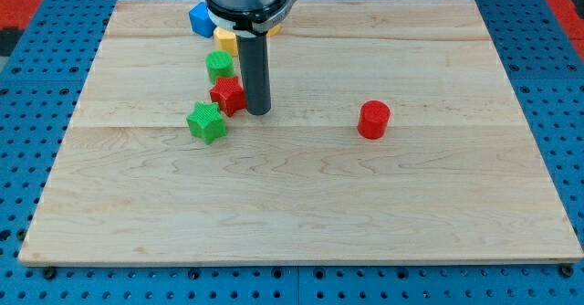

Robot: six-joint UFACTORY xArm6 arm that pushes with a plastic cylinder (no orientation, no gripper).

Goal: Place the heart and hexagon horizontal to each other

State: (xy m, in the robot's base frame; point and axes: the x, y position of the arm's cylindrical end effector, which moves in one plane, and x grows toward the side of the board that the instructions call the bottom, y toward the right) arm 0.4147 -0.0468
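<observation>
My tip (258,112) rests on the wooden board (301,205), touching the right side of a red star block (227,95). A yellow block (224,39) lies near the view's top, just left of the rod and partly hidden by the arm. A sliver of a second yellow block (275,29) shows on the rod's right, under the arm. I cannot make out which is the heart or the hexagon. A green block (219,65) sits between the first yellow block and the red star.
A blue block (200,17) sits at the top, left of the yellow one. A green star (206,122) lies lower left of the red star. A red cylinder-like block (373,120) stands alone at the view's right.
</observation>
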